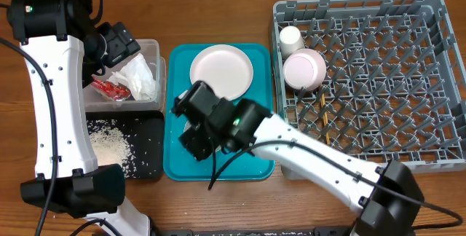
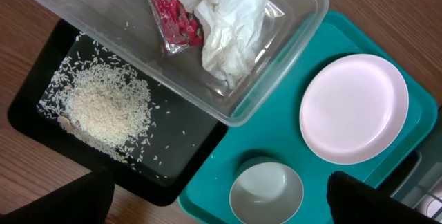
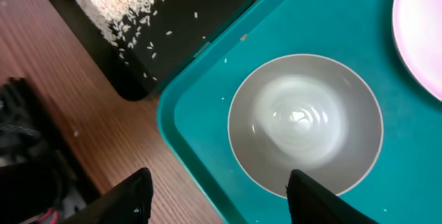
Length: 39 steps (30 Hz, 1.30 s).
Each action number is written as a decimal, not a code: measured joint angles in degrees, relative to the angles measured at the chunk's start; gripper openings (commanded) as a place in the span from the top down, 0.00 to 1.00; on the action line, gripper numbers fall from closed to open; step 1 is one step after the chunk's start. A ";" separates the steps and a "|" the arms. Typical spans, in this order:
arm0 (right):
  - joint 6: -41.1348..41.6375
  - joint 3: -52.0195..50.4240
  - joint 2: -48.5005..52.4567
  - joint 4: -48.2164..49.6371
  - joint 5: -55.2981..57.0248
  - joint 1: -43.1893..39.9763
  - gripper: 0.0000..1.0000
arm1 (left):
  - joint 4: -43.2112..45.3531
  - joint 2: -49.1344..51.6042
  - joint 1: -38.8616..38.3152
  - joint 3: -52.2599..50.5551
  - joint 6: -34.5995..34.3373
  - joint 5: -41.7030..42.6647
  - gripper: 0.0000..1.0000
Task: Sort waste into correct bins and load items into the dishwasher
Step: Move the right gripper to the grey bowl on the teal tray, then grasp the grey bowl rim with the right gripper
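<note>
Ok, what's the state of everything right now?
Napkin: in clear tub.
Wrapper: in clear tub.
Rice: in black tray.
Plate: empty, on teal tray.
Whitish bowl: upright, empty, on teal tray.
Pink bowl: in rack.
Cup: in rack.
Chopsticks: in rack.
Left claw: open, empty.
Right claw: open, over whitish bowl.

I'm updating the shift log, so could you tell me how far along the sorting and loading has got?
Done: napkin and red wrapper lie in the clear tub, rice in the black tray; cup, pink bowl and chopsticks sit in the dish rack. In hand: the right gripper hovers open over the pale bowl on the teal tray. Still to load: that bowl and the pink plate.
</note>
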 measured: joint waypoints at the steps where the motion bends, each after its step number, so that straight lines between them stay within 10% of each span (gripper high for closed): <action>1: 0.00 0.00 0.00 0.11 1.18 0.55 0.38 | -0.02 0.00 0.00 0.00 0.00 0.00 0.00; 39: -0.02 -20.26 0.04 24.81 3.04 1.55 0.63 | 0.00 0.00 0.02 0.00 0.00 0.00 0.00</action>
